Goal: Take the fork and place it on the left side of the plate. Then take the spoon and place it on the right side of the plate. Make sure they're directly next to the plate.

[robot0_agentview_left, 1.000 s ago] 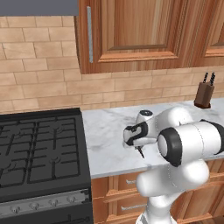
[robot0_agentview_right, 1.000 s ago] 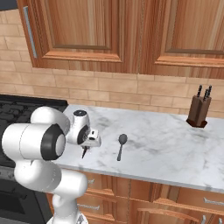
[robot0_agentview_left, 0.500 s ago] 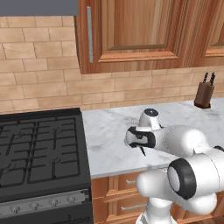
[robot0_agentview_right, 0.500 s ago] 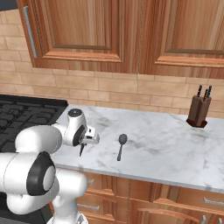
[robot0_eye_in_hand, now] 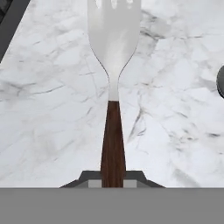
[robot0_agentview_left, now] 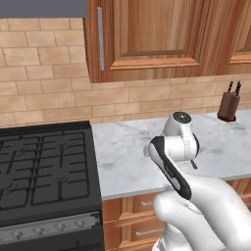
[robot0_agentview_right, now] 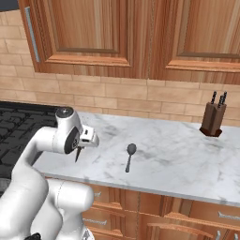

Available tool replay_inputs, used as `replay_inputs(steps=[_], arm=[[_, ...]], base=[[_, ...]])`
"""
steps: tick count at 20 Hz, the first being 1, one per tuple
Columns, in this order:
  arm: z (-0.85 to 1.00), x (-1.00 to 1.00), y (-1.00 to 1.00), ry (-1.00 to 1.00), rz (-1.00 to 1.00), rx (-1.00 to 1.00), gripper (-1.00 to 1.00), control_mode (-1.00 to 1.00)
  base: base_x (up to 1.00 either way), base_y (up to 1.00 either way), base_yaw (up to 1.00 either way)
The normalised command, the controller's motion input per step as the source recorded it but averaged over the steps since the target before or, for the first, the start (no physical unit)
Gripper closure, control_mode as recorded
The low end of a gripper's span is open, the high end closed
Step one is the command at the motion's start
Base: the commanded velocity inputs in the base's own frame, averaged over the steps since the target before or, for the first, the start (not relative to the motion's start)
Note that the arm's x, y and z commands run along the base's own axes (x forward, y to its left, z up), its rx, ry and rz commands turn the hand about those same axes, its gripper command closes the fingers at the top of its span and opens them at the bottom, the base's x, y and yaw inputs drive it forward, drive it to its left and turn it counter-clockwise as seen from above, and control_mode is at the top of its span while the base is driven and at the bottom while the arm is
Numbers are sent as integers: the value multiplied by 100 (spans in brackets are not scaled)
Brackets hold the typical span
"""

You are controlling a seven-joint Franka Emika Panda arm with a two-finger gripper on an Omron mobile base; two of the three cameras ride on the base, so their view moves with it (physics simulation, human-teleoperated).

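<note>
My gripper (robot0_eye_in_hand: 113, 179) is shut on the dark reddish-brown handle of the fork (robot0_eye_in_hand: 113, 52), whose pale tines point away over the marble counter. From the right base view the gripper (robot0_agentview_right: 88, 138) hovers above the counter's left part near the stove, and the fork's (robot0_agentview_right: 78, 153) dark handle end pokes down below it. The grey spoon (robot0_agentview_right: 130, 154) lies flat on the counter to the right of the hand, well apart from it; its bowl (robot0_eye_in_hand: 221, 85) just shows at the right edge of the hand view. The plate is out of view.
A black gas stove (robot0_agentview_left: 44, 166) adjoins the counter (robot0_agentview_right: 178, 154) on the left. A knife block (robot0_agentview_right: 213, 117) stands at the back right against the brick wall. Wooden cabinets (robot0_agentview_right: 93, 33) hang overhead, with drawers below the counter's front edge.
The arm's big links have swung low and toward the cameras. The hand stays over the counter's left part, turned a little, still holding the fork. The spoon has not moved.
</note>
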Motion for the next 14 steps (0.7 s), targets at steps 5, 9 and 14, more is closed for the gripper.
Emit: replay_inputs(steps=[5, 9, 14], arm=[[100, -65, 13, -1, 0, 0, 100, -100], [67, -76, -2, -4, -1, -1, 100, -100], [15, -78, -7, -9, -7, 0, 100, -100]], base=[[0, 0, 0], [0, 0, 0], [0, 0, 0]])
